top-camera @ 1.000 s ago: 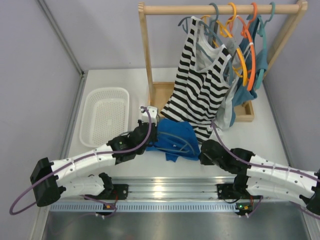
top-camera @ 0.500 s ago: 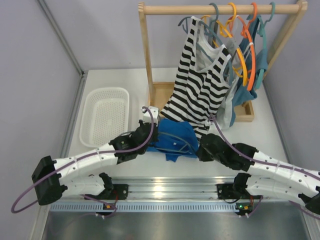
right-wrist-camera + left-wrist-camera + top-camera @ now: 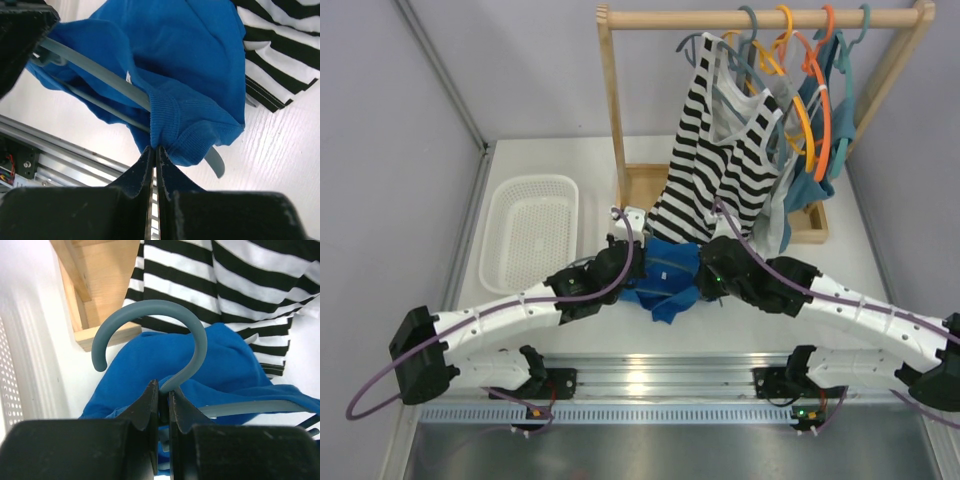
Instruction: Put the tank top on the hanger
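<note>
Shown on the white surface [image 3: 880,270]: wooden rack [image 3: 612,110] at the rear, hung with a striped top [image 3: 720,170]; white basket [image 3: 530,235] to the rack's left. Just in front of the rack's base, below the striped hem: tank top [image 3: 665,272], bunched between the two arms and draped over the hanger [image 3: 150,305]. Left jaws pinched tight on the foot of the hanger's curved hook. Right jaws closed on a ribbed edge of the tank top, with one hanger arm running into that fold.
</note>
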